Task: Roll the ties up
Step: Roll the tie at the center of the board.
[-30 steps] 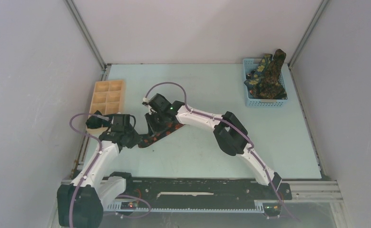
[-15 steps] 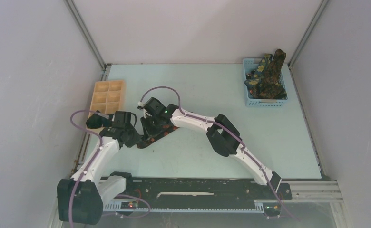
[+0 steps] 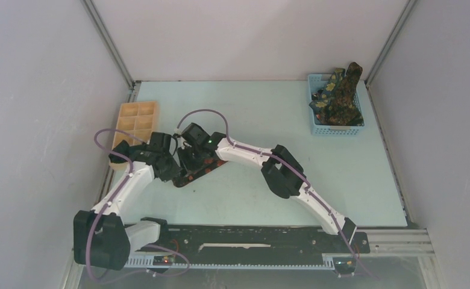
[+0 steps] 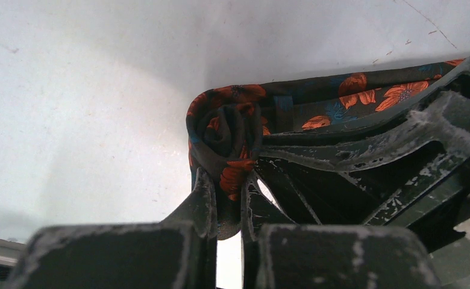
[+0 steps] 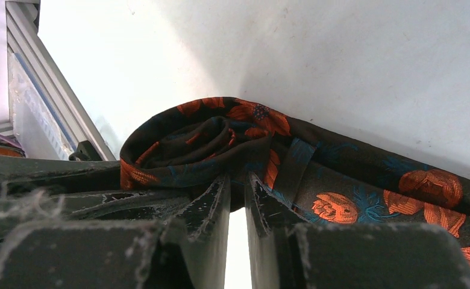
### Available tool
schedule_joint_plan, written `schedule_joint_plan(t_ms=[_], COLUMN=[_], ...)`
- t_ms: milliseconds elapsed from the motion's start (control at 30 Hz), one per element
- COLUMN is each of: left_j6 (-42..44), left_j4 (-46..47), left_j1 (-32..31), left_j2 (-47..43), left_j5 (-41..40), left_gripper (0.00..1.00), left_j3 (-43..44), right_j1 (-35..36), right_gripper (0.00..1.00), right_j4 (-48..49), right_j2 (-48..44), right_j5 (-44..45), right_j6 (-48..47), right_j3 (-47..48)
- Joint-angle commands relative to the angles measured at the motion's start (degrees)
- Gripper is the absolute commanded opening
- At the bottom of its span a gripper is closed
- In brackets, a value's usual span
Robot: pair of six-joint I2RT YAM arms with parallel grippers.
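A: Black tie with orange flowers: both pairs of jaws are clenched on its rolled end. The left gripper pinches one side and the right gripper the other, probably so the coil can't spring open.

B: Yep, it's lying on the table near the one wooden tray. So one tie out, plus one blue basket heaped with more ties, too tangled to count.
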Motion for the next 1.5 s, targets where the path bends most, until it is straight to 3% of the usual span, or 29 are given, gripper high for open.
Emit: schedule_joint_plan(t_ms=[0,433,1067,1133,1300,1467], left_j6=[0.16,-0.62,-1.54,-1.79,-2.57,-3.37], left_j4=[3.92,3.66,7.25,7.79,8.47,9.25], left_j1=[-1.85,-6.57,-7.55,-7.63,-7.74,-7.85], left_j2=[2.47,10.93,18.78,19.32,18.96,16.88], left_j5=[0.90,-2.12,-1.16,-0.75,-0.09,0.49], left_gripper=[0.00,0.00,0.01,0.08,0.36,0.49], left_j3=[4.23,7.95,9.02,9.00,8.45,7.48], right_j1=[0.61,-2.63,-8.65,-8.98,-9.13,-9.23], right_gripper=[0.19,0.17,0.16,0.16,0.16,0.16], right_j4=[3.78,8.16,11.47,11.55,11.57,11.40], right_j2=[-0.43,-6.17,-16.84,-17.13,-17.45,-17.50], right_j5=[-3.90,-4.02,-2.14,-2.17,-2.15,-2.01], right_j6=[1.87,2.11,0.92,0.97,0.97,0.97], right_j3=[-0.97,-10.64,-23.53,-24.18,-24.79,-24.71])
